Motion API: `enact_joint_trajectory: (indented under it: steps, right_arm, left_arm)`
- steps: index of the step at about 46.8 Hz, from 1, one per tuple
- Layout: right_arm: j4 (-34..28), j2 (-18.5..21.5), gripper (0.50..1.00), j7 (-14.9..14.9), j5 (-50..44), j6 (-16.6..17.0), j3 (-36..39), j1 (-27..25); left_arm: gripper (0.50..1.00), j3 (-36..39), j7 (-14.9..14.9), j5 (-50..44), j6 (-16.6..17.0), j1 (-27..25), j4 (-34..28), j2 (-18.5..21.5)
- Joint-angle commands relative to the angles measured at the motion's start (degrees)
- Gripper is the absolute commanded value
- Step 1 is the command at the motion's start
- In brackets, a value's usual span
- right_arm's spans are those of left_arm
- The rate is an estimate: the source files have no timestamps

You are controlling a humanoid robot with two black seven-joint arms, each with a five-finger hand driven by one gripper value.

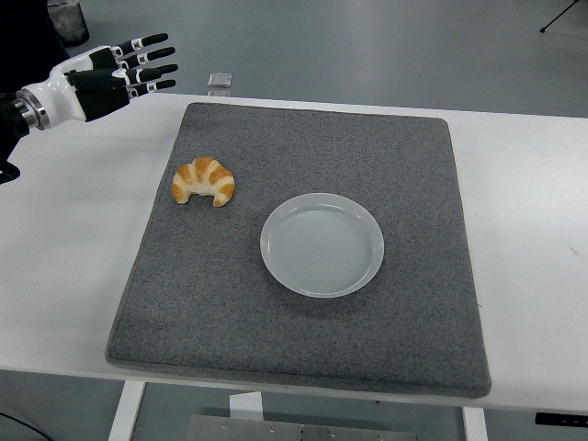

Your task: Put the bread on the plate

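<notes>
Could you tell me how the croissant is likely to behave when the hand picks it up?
The croissant looks flaky and puffed, so it is probably light and may crush under a firm squeeze. Its curved shape lies flat on the grey mat, so rolling seems unlikely. The left hand is open, away from it.

1. No readable text, brand, number or sign anywhere in the head view.
2. Left robot hand: small white patches with dark marks on the fingers; too small to read.
3. Small clear object at the far edge of the counter: no lettering can be made out.
4. Croissant, plate and grey mat: plain surfaces, no print or label.
</notes>
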Motion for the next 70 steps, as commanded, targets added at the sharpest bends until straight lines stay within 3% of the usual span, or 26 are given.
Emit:
enact_joint_trajectory:
  steps: [1, 9, 19, 38, 42, 51, 62, 70]
  right_arm:
    - [0.00, 0.00, 0.952, -0.08, 0.00, 0.04, -0.02, 0.00]
    - [0.00, 0.00, 0.952, 0.01, 0.00, 0.04, -0.02, 0.00]
    - [0.00, 0.00, 0.952, 0.01, 0.00, 0.04, -0.02, 0.00]
    - [0.00, 0.00, 0.954, 0.01, 0.00, 0.04, -0.02, 0.00]
    - [0.00, 0.00, 0.952, 0.01, 0.00, 0.04, -0.02, 0.00]
    - [0.00, 0.00, 0.952, 0.01, 0.00, 0.04, -0.02, 0.00]
    - [0.00, 0.00, 0.954, -0.08, 0.00, -0.05, 0.07, 0.00]
    - [0.00, 0.00, 0.952, -0.08, 0.00, 0.04, -0.02, 0.00]
  left_arm:
    - [0.996, -0.08, -2.15, 6.83, 0.02, -0.44, -1.09, 0.85]
    - [0.996, -0.17, -8.83, 16.68, 0.02, -0.88, -3.90, 2.52]
    - [0.996, -0.17, -11.38, 26.08, 0.02, -0.97, -8.56, 4.89]
    - [0.994, -0.08, -19.38, 43.40, 0.02, -1.59, -14.97, 8.76]
    - [0.994, 0.18, -19.82, 46.39, 3.63, -1.41, -17.61, 9.64]
    - [0.994, 1.59, -19.83, 53.42, 15.50, -0.62, -21.83, 9.73]
    - [0.994, 4.84, -19.83, 60.10, 21.21, -0.18, -22.10, 9.03]
    - [0.994, 9.49, -19.83, 63.97, 28.59, 0.00, -22.01, 7.36]
